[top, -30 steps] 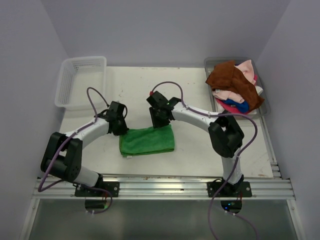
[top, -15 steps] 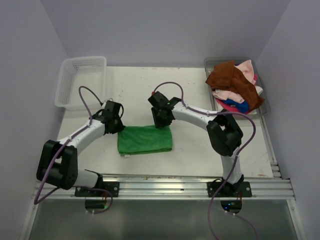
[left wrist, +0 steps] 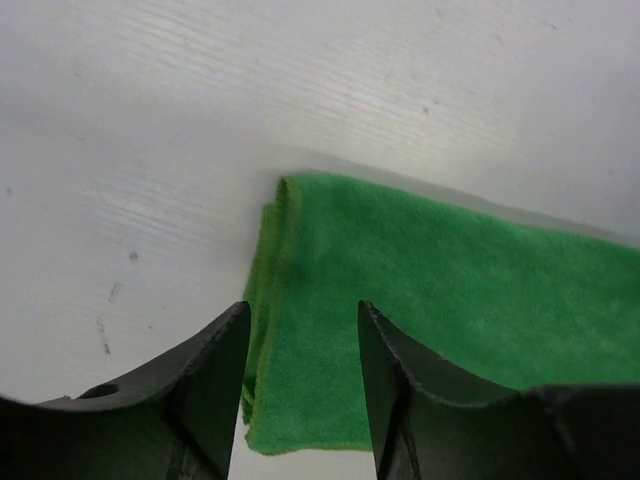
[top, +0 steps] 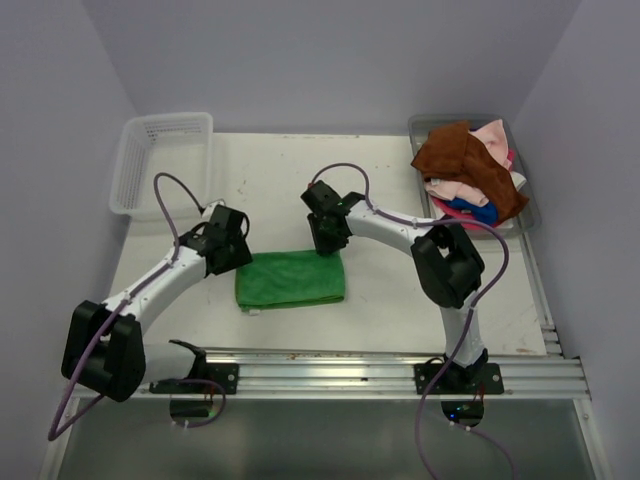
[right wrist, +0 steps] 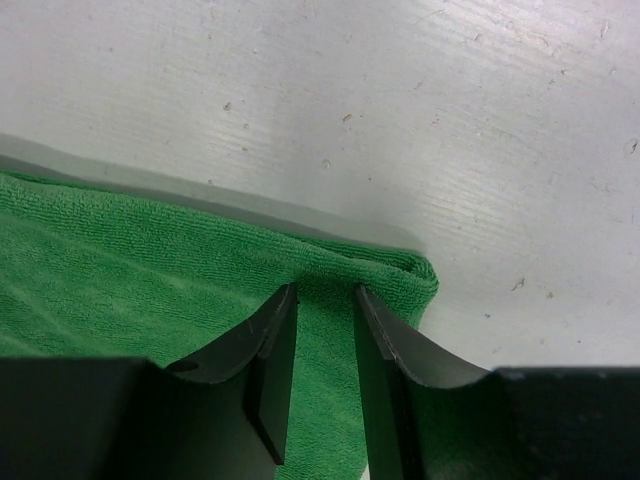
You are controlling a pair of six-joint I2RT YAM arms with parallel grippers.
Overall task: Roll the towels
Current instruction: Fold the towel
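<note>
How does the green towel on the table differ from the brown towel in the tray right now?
The green towel lies folded flat on the table; the brown towel sits crumpled atop the other towels in the tray. The green towel has the left gripper and right gripper at its far corners; the brown towel has neither near. Both are unrolled.
</note>
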